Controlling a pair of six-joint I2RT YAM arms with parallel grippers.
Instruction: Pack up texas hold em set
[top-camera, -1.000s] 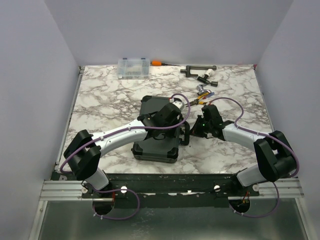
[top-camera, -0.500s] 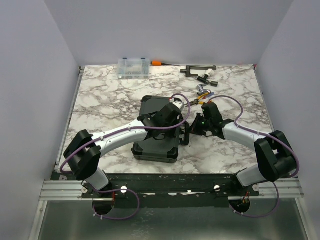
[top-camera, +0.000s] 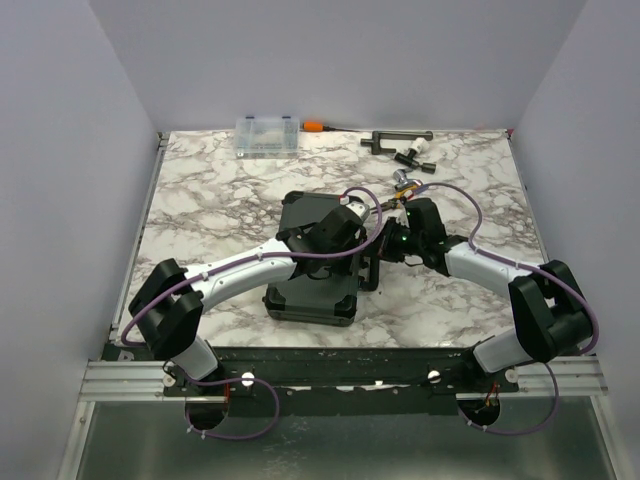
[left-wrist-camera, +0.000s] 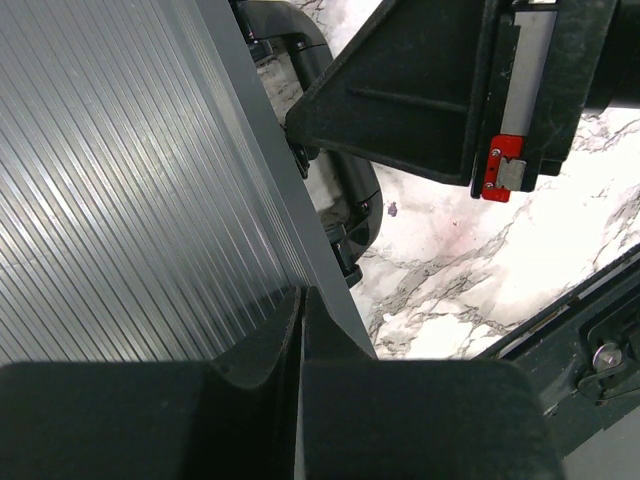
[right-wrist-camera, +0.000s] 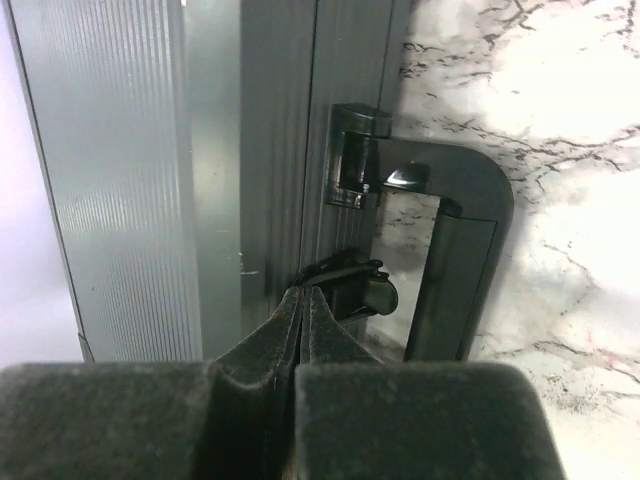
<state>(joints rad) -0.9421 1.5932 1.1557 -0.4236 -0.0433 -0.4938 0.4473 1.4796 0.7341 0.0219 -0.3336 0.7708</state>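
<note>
Two robot arms rise from the near edge of a marble tabletop (top-camera: 200, 190) and bend inward to meet at its centre. There a black hard briefcase (top-camera: 310, 285) lies flat and closed, its ribbed lid facing up and its handle (top-camera: 372, 268) on the right-hand side. The left hand (left-wrist-camera: 301, 300) is over the far right part of the lid, fingers clenched together with nothing between them. The right hand (right-wrist-camera: 303, 298) is just beside the handle edge of the case, also clenched tight, its tips touching a small black latch (right-wrist-camera: 345, 272) next to the handle. Beyond the case lies a cluster of small hand tools (top-camera: 408, 182). Along the far edge sit a clear plastic compartment box (top-camera: 267, 135), an orange-handled tool (top-camera: 315, 126) and a black T-shaped tool (top-camera: 395, 140).
</note>
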